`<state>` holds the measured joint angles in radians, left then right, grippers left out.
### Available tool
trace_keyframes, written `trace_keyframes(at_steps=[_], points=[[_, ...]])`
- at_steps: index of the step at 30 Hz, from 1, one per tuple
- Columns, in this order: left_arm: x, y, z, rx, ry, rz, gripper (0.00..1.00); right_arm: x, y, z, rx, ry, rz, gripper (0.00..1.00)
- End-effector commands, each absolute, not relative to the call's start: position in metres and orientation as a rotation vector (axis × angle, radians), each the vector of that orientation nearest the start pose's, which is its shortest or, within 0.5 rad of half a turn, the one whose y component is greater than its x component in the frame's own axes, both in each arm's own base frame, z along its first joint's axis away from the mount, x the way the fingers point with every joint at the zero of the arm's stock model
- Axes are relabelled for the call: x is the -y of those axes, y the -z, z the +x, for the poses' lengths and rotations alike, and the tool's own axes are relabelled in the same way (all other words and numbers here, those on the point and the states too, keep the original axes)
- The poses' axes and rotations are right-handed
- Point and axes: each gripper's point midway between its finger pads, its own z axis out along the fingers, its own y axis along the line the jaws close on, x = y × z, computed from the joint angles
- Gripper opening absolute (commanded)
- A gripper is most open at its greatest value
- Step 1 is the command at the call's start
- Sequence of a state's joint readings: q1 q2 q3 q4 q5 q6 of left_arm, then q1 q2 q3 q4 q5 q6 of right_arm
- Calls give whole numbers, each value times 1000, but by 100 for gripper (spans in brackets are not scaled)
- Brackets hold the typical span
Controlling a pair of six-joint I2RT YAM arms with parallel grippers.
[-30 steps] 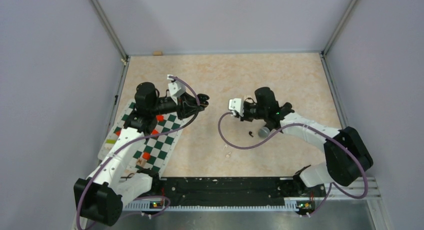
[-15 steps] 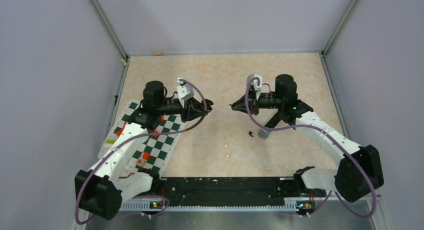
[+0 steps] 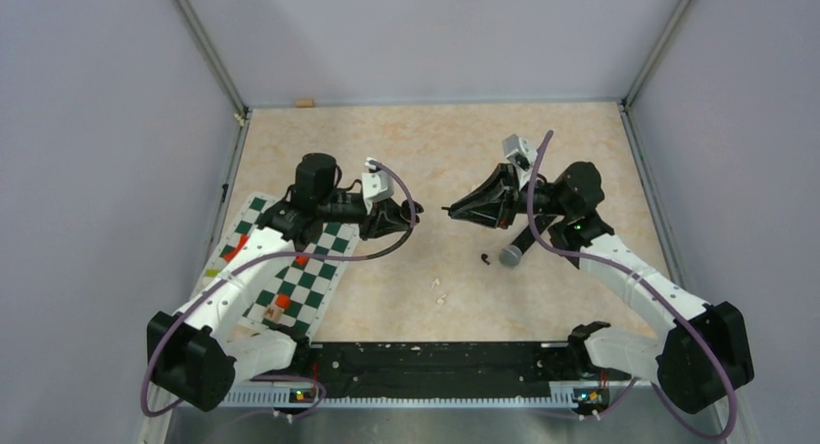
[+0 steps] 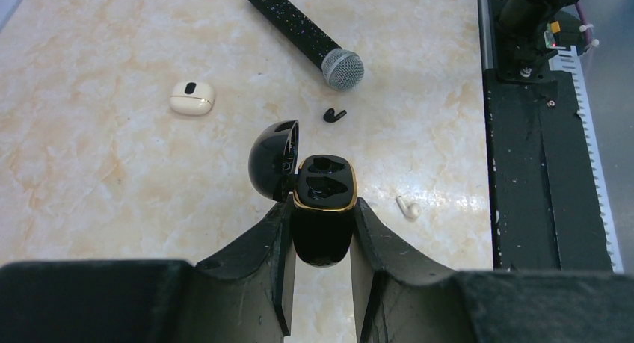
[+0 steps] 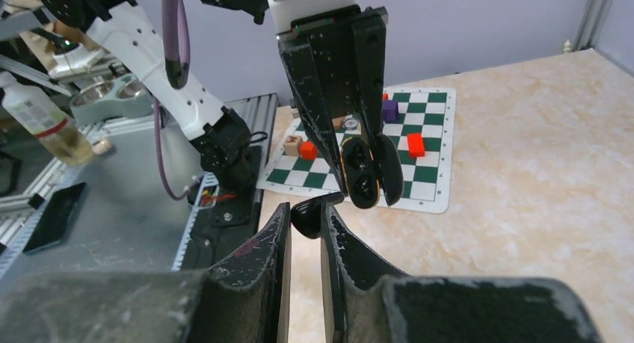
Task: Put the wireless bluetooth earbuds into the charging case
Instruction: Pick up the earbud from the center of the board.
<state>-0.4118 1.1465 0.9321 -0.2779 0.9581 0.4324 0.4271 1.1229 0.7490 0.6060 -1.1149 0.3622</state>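
Close in, the left end effector (image 4: 320,206) is clamped on the black charging case (image 4: 323,180). Its lid is swung open and both sockets are seen empty. The right end effector (image 5: 303,208) is pinched narrow on a black earbud (image 5: 312,205).

Over the last second the left arm has been swung inward, and the right one has been lifted away from the microphone (image 4: 305,35). The tips are now faced off, near but not touching, with the case's open mouth just ahead of the right end effector. The insertion is judged to be lined up but not yet made.

Just right of the left end effector, a white earbud (image 4: 407,207) is left on the surface (image 4: 112,178). Farther ahead a second black earbud (image 4: 334,115) is seen. The microphone lies beyond that, with a small white case (image 4: 192,99) off to the left.
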Motion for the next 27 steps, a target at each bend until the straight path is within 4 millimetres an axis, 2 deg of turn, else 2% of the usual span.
trace_keyframes(at_steps=[1, 6, 12, 27], points=[[253, -249, 234, -1411, 939, 1342, 0, -271, -334, 200, -1181, -1394, -1000, 9], [256, -247, 232, -1412, 947, 1358, 0, -270, -333, 197, -1180, -1413, -964, 9], [260, -247, 231, -1413, 972, 1363, 0, -274, -318, 199, -1208, -1414, -940, 10], [266, -246, 219, -1402, 1060, 1380, 0, -303, -295, 189, -1260, -1493, -964, 10]])
